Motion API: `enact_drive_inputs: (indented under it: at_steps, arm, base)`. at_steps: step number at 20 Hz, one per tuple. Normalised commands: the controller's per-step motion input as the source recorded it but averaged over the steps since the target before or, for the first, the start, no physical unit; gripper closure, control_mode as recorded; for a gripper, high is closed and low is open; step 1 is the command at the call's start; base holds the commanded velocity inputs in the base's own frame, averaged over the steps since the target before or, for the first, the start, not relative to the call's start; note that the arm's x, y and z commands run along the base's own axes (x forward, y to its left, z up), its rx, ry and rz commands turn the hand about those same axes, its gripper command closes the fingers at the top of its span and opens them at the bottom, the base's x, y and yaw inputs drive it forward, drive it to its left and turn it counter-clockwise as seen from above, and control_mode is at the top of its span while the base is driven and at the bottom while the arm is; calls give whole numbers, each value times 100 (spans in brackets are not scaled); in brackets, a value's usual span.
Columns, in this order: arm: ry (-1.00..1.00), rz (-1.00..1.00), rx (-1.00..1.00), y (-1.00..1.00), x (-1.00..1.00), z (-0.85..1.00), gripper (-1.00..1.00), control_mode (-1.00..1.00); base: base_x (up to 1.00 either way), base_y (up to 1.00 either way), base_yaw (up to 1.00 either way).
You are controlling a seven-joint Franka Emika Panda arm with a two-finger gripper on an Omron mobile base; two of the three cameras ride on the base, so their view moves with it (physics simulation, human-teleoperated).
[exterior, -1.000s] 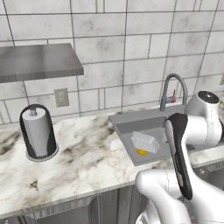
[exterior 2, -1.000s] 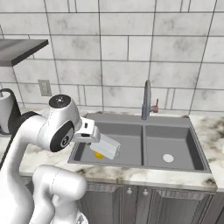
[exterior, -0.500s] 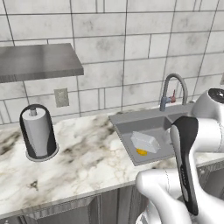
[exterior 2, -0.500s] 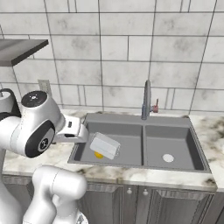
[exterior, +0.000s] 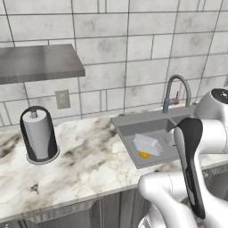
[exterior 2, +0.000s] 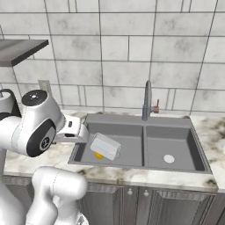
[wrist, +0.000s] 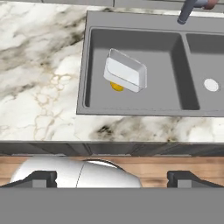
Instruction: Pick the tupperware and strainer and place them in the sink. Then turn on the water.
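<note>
Tupperware (wrist: 125, 73) lies unlabelled in the sink's (wrist: 131, 107) left basin; tool (wrist: 112, 177) spread wide, empty.

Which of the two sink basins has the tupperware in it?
The basin farther from the round white drain holds the tupperware. The other basin has just that drain.

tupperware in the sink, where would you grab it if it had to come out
Probably across its short width, coming from above. The tupperware lies tilted in the left basin of the sink, propped on something yellow, so its long side faces are exposed and the open gripper could straddle them.
</note>
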Motion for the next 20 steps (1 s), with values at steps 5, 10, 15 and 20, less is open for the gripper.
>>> enact_drive_inputs:
  at_steps: [5, 10, 15, 20]
  arm:
    - [0, 0, 0, 0, 0, 0, -100, 100]
    - [0, 0, 0, 0, 0, 0, -100, 100]
    - [0, 0, 0, 0, 0, 0, -100, 100]
    - [0, 0, 0, 0, 0, 0, -100, 100]
  base:
    - [-17, 0, 0]
    - [-100, -35, -18]
    - [-86, -49, -25]
    - [-1, -64, -76]
